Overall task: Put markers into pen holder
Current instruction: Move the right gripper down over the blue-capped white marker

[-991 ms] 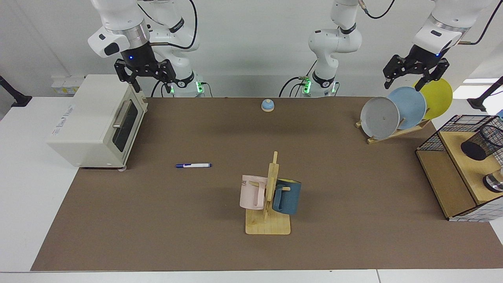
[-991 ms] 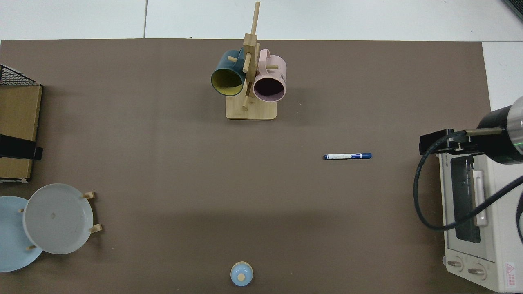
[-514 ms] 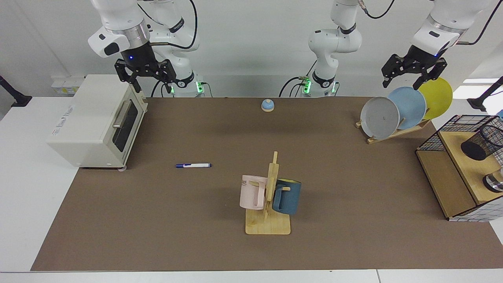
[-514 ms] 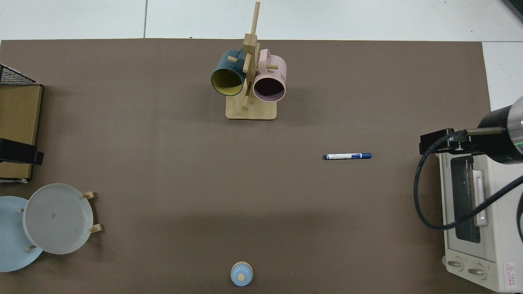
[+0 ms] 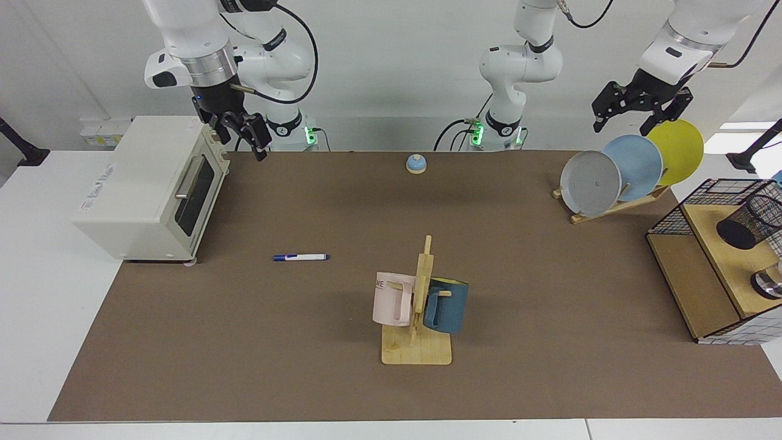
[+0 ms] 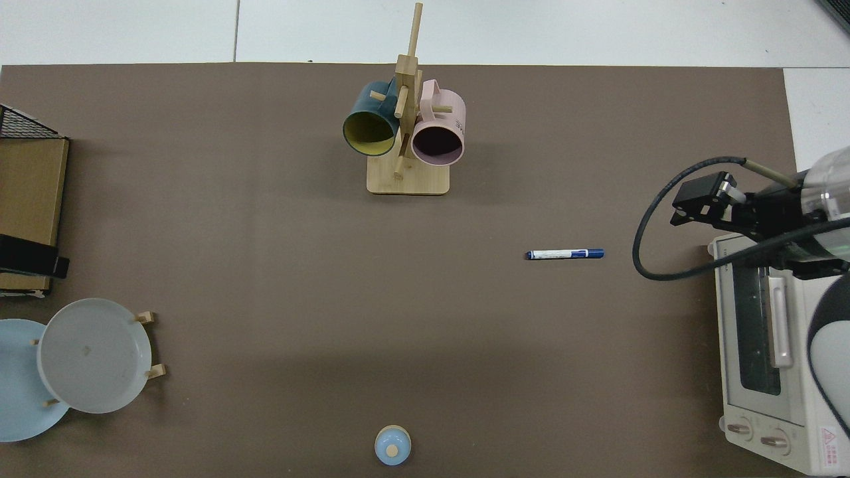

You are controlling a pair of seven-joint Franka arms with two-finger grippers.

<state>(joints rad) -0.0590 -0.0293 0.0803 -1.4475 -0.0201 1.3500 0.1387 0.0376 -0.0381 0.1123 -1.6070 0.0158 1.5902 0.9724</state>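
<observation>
Right gripper (image 5: 247, 135): raised beside the toaster oven (image 5: 153, 186) at the far corner, pointing straight down, fingers parted, nothing between them; likely aimed at the marker (image 5: 300, 257). Marker: flat on the table, well apart from the oven and the mug rack (image 5: 417, 318), free for a top-down grasp. Left gripper (image 5: 632, 113): high over the plate rack (image 5: 617, 205), spread wide, empty, waiting. Pen holder (image 5: 750, 221): upright on the shelf crate's (image 5: 690, 293) wooden top, mouth up, probably ready for an insertion from above.
</observation>
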